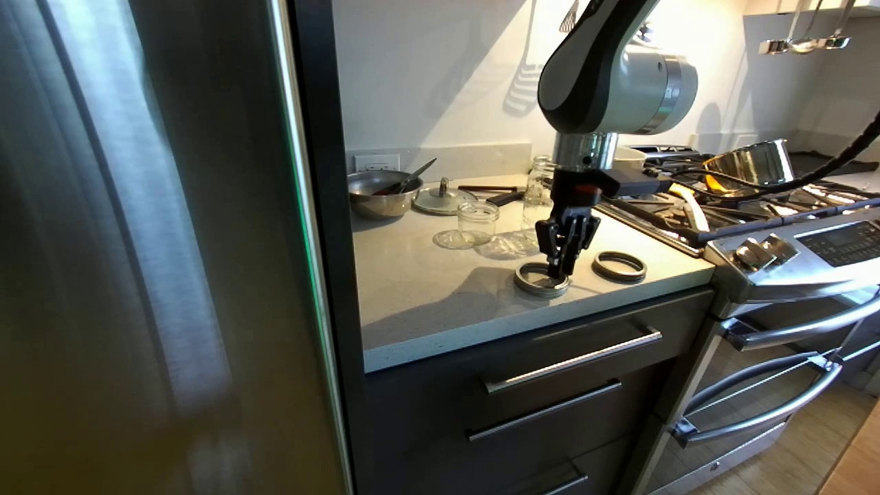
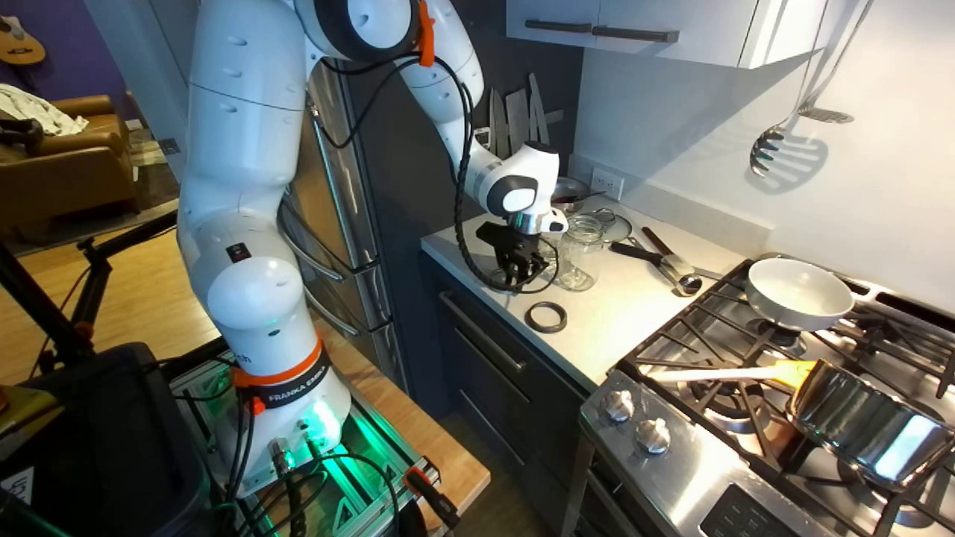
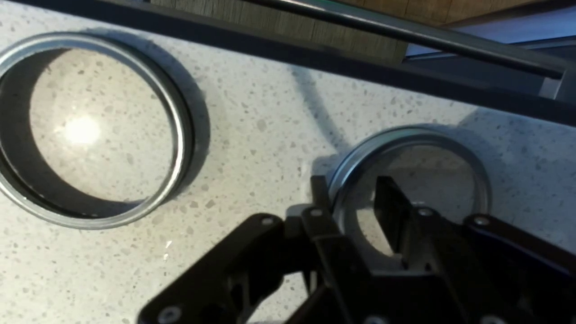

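In the wrist view the gripper (image 3: 352, 183) has its fingers narrowly apart, astride the rim of a metal ring (image 3: 409, 136), at its nine o'clock; a tall glass jar (image 2: 584, 234) shows only in exterior views.

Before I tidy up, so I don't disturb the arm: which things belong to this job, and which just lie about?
Seemingly in the job: gripper; metal ring nearest it; possibly the second ring, short jar and tall jar.
Probably lying about: steel bowl; glass lid; white pan; steel pot.
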Motion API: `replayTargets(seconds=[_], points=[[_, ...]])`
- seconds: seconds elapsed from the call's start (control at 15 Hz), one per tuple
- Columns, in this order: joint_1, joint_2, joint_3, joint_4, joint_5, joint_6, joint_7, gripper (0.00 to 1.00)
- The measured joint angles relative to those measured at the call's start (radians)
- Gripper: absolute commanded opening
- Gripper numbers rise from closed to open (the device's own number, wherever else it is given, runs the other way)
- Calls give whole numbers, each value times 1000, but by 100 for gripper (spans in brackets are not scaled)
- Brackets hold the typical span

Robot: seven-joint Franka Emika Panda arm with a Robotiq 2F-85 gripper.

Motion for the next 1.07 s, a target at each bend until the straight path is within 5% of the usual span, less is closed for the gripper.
replayTargets(seconds=[0.27,1.07], points=[[0,2,0,0,-2,2,0,0],[15,-22,-7,12,-84,13,45,1]])
